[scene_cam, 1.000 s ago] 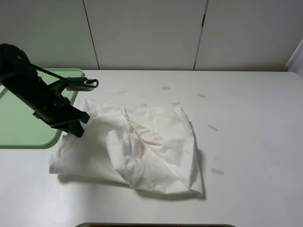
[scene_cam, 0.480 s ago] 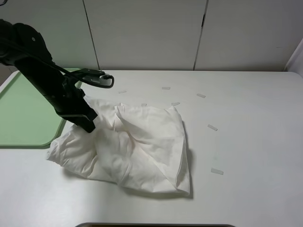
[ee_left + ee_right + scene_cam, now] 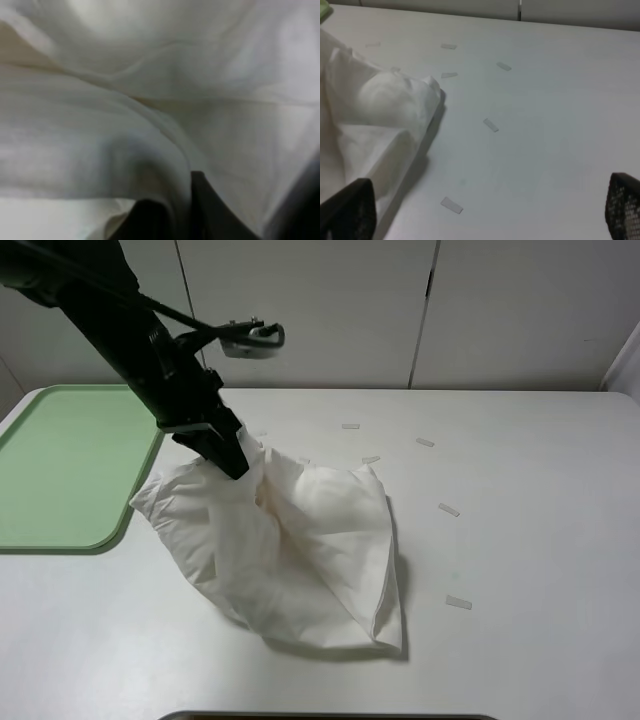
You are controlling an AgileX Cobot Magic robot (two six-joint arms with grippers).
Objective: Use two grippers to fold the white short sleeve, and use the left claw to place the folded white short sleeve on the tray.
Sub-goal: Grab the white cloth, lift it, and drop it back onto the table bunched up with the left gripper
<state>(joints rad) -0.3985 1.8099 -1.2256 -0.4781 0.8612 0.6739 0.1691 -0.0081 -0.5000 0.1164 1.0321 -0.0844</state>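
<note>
The half-folded white short sleeve (image 3: 290, 550) is held by my left claw (image 3: 232, 462), which is shut on its upper left part and lifts it; its lower right part still rests on the table. White cloth (image 3: 150, 100) fills the left wrist view, close around the dark fingertips (image 3: 200, 200). The pale green tray (image 3: 60, 475) lies at the table's left edge, left of the shirt. My right gripper is out of the high view. In the right wrist view its two dark fingertips (image 3: 350, 210) stand wide apart and hold nothing, with the shirt's edge (image 3: 380, 115) near one.
Several small pale tape strips (image 3: 448, 509) lie scattered on the white table (image 3: 520, 540) behind and to the right of the shirt. White cabinet doors (image 3: 310, 310) stand behind the table.
My left claw has risen and moved right, away from the tray, pulling the shirt's left part up off the table. The shirt's right part still lies on the table.
</note>
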